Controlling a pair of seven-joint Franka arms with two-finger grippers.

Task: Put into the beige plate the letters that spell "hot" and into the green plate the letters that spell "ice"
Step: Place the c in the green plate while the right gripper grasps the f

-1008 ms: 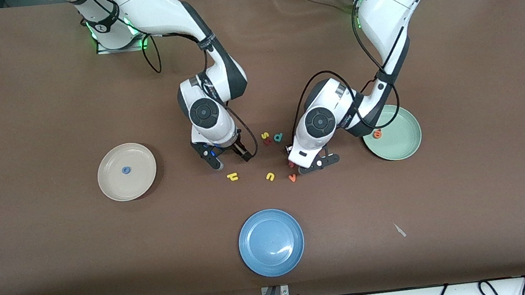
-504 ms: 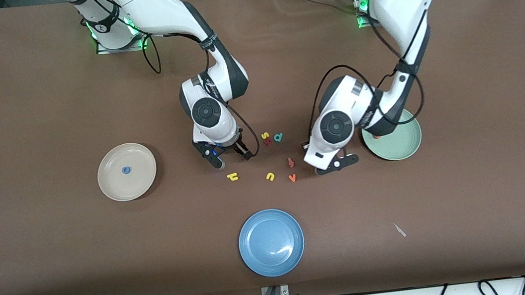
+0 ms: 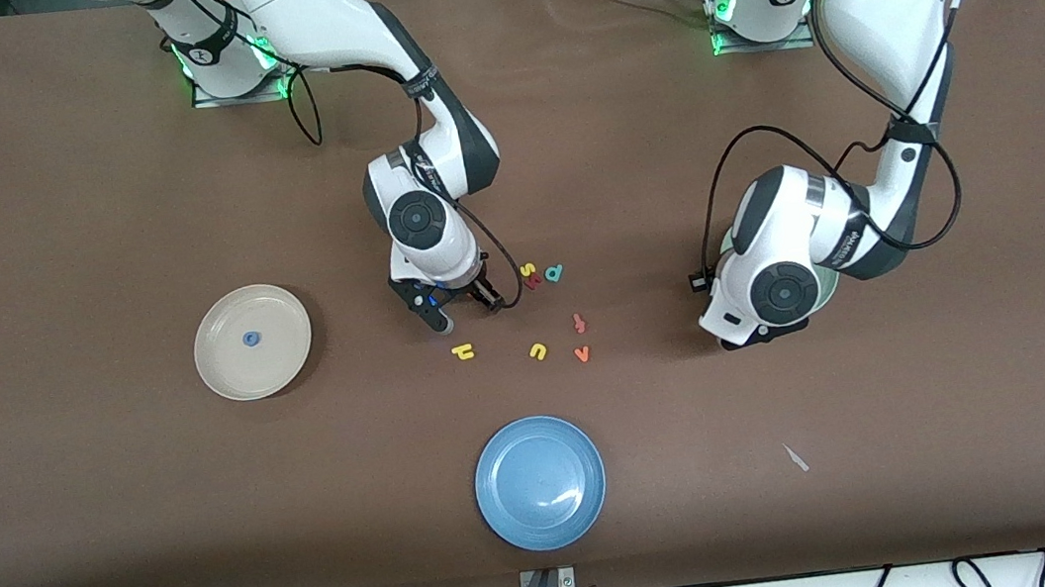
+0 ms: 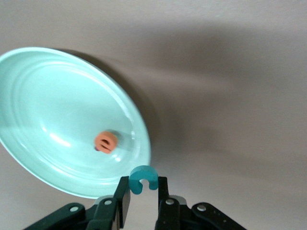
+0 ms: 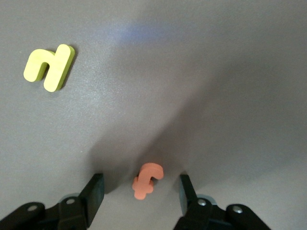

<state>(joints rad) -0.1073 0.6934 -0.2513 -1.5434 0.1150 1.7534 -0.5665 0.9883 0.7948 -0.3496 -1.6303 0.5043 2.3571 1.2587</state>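
The left tool (image 4: 142, 199) holds a small teal foam "c" (image 4: 143, 178) pinched between its narrowly set fingers, up in the air over the rim of the round pale mint-green plate (image 4: 43, 120). That plate lies toward the left arm's end of the table (image 3: 979, 277) (largely covered by the arm in the front view). An orange foam "e" (image 4: 105, 142) lies in it.

The right tool (image 5: 141, 194) is low over the table with its fingers (image 5: 93, 191) apart on either side of a small orange foam "t" (image 5: 147, 180), not touching it. A yellow foam "h" (image 5: 49, 66) lies near, on the table.

The round cream-beige plate (image 3: 233, 369) lies toward the right arm's end, with a blue foam ring "o" (image 3: 250, 340) in it.
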